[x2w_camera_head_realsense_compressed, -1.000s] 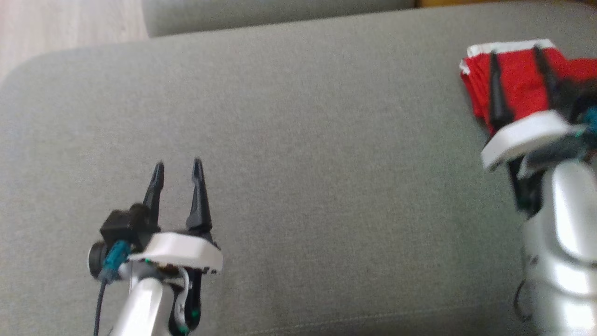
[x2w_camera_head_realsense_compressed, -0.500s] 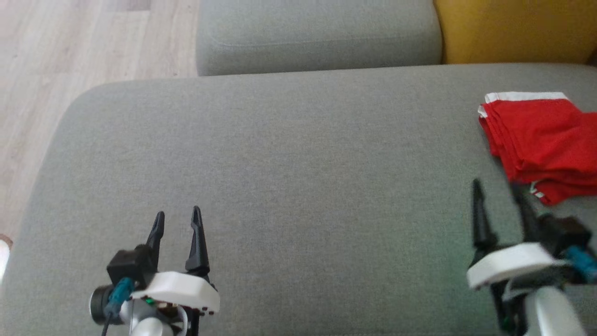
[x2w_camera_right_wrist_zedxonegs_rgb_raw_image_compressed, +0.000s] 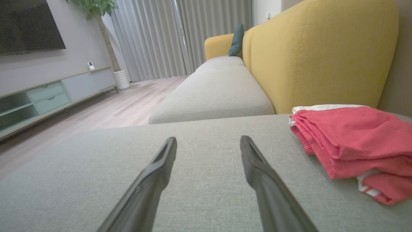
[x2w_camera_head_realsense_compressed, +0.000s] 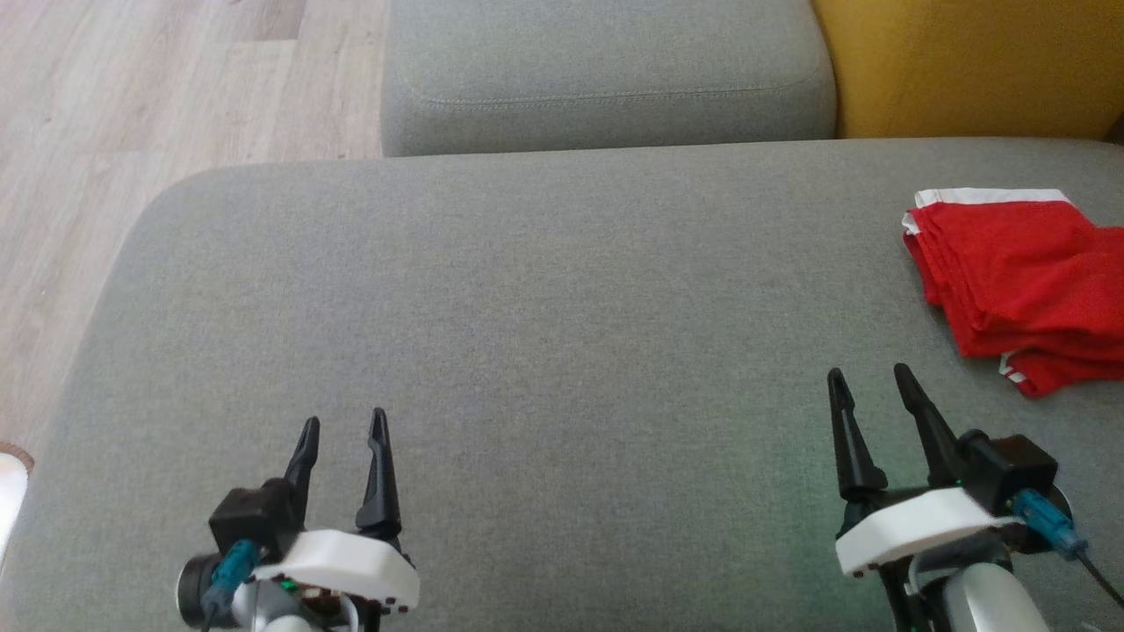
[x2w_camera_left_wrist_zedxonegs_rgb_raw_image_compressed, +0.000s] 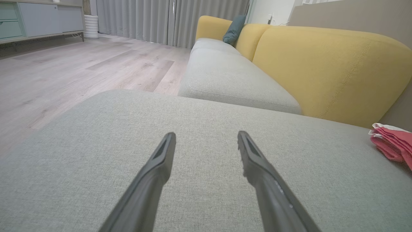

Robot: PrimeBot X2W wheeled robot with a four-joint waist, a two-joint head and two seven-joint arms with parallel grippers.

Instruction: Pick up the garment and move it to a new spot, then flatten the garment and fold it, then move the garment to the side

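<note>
The garment (x2w_camera_head_realsense_compressed: pixel 1023 281) is red with white trim, folded into a stack at the right edge of the grey cushion (x2w_camera_head_realsense_compressed: pixel 544 333). It also lies at the right in the right wrist view (x2w_camera_right_wrist_zedxonegs_rgb_raw_image_compressed: pixel 354 138) and at the far right in the left wrist view (x2w_camera_left_wrist_zedxonegs_rgb_raw_image_compressed: pixel 391 145). My right gripper (x2w_camera_head_realsense_compressed: pixel 865 379) hovers open at the lower right, below and left of the garment, apart from it. Open as well, my left gripper (x2w_camera_head_realsense_compressed: pixel 344 423) sits at the lower left, far from the garment. Nothing is between either pair of fingers.
A second grey seat cushion (x2w_camera_head_realsense_compressed: pixel 606 79) lies beyond the one I work on, with a yellow backrest (x2w_camera_head_realsense_compressed: pixel 966 66) to the right. Wooden floor (x2w_camera_head_realsense_compressed: pixel 132 105) lies off the cushion's left edge. A low TV cabinet (x2w_camera_right_wrist_zedxonegs_rgb_raw_image_compressed: pixel 48 93) stands across the room.
The head camera has tilted up, showing more of the far cushion and backrest. My right gripper has drawn back from over the garment to the lower right, leaving the garment lying free.
</note>
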